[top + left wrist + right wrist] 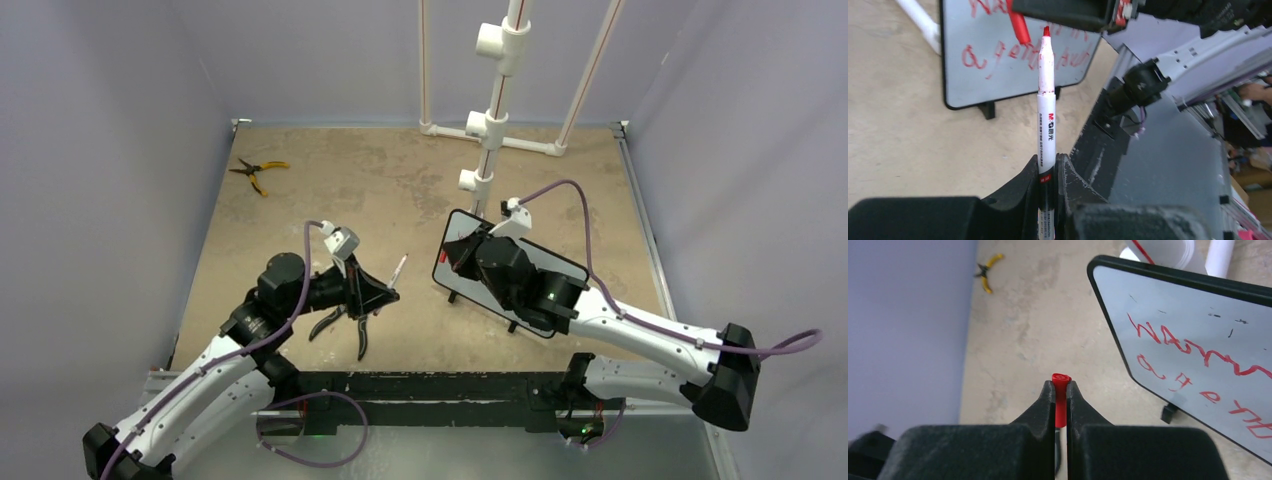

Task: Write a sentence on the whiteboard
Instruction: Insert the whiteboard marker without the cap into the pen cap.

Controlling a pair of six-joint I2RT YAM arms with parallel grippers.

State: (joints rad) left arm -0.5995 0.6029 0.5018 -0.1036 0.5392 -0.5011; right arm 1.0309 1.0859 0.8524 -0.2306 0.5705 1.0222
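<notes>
Uncapped red marker [1046, 120] upright between the left fingers [1024, 192], whiteboard [964, 87] with red sentence [969, 56] behind its tip.

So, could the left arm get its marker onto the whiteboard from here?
Probably only its left end: bare table lies between marker and whiteboard, but the right arm hangs over most of the face.

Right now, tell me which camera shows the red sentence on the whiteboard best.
Right wrist: the sentence runs sharp in two lines across the whiteboard, though cropped at the frame's edge. Left wrist shows it blurred, partly behind the marker. Top external: the right arm covers most of it.
</notes>
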